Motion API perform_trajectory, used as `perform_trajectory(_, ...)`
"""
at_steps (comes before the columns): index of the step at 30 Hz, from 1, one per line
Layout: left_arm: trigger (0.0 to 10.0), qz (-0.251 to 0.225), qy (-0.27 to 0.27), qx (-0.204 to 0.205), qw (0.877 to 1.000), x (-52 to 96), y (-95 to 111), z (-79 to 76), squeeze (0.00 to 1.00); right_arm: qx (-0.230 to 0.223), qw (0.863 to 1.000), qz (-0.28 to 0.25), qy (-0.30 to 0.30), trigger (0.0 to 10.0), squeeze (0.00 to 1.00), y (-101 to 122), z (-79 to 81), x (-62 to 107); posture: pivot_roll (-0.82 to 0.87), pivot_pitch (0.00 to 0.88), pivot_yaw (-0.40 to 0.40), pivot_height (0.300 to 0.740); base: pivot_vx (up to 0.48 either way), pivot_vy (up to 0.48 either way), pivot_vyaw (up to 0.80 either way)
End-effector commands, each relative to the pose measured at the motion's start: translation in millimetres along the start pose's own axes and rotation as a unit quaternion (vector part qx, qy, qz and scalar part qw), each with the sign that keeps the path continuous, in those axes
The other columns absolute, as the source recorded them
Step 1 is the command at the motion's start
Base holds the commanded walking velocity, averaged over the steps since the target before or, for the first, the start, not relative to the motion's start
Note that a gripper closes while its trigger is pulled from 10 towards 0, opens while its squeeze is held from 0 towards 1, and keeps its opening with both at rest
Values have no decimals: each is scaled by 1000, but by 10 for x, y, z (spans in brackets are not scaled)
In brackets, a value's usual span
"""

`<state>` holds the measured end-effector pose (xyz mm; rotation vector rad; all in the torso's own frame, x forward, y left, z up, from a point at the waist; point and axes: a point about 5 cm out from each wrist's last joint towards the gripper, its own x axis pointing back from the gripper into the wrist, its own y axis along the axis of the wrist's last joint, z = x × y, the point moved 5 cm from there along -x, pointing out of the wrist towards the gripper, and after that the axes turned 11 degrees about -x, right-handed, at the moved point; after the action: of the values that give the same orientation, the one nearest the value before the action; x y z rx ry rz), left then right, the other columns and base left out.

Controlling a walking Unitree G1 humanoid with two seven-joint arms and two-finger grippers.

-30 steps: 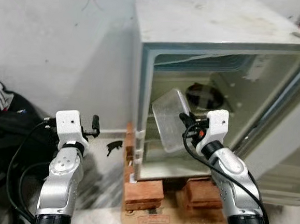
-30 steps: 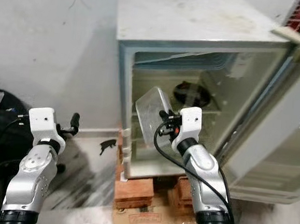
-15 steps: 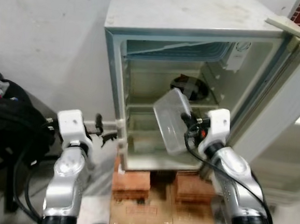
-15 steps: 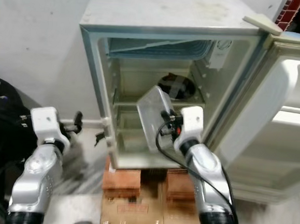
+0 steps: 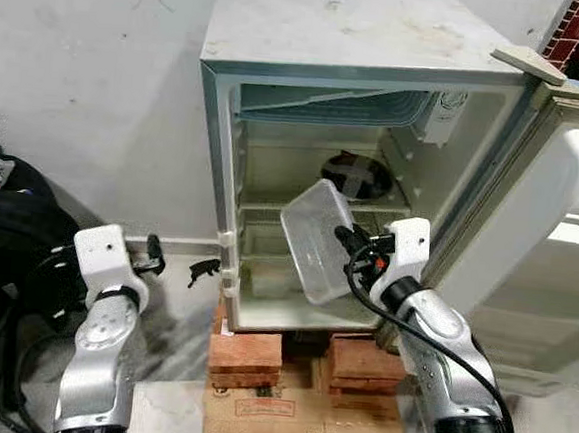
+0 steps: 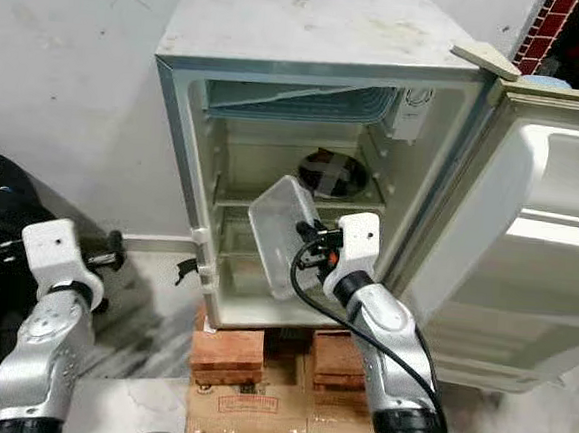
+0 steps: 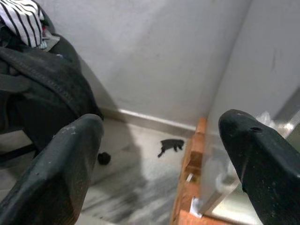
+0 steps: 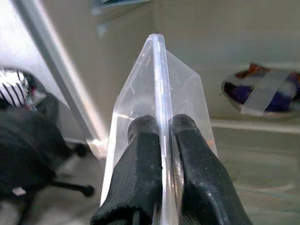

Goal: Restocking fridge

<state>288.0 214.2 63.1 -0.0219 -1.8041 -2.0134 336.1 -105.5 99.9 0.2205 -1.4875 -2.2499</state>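
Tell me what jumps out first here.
The right gripper holds a clear plastic container by its rim, tilted, in front of the open fridge. The fridge sits on bricks, with a taped dark dish on its shelf. The left gripper idles by the wall.

fridge shelf (image 5: 270,207) | taped dark bowl (image 5: 357,176) on it

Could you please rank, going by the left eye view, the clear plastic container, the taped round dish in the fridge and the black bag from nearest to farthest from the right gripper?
1. Clear plastic container: pinched by its rim in the right gripper, before the open white fridge.
2. Taped round dish: on the shelf inside, beyond the gripper.
3. Black bag: far off on the robot's left, by the wall.
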Motion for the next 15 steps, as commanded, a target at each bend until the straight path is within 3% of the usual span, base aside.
perform_trajectory(1,10000,-1,-19,-12,1000,55,1,-28,0,-38,999,-1,-18,10000,0,20,-66,-25,67,0,9,740,0,0,0)
perform_trajectory(6,10000,-2,-47,-8,999,126,-46,-59,0,-102,994,4,-29,10000,0,-19,-65,-94,79,0,1,740,0,0,0)
perform_trajectory(8,10000,-8,-52,-7,999,126,-12,-78,0,-108,994,9,-26,10000,0,-40,-40,-117,78,0,-1,740,0,0,0)
perform_trajectory(15,10000,-7,-67,-9,998,133,-7,-126,0,-112,993,21,-22,10000,0,-71,-32,-124,75,0,3,740,284,0,0)
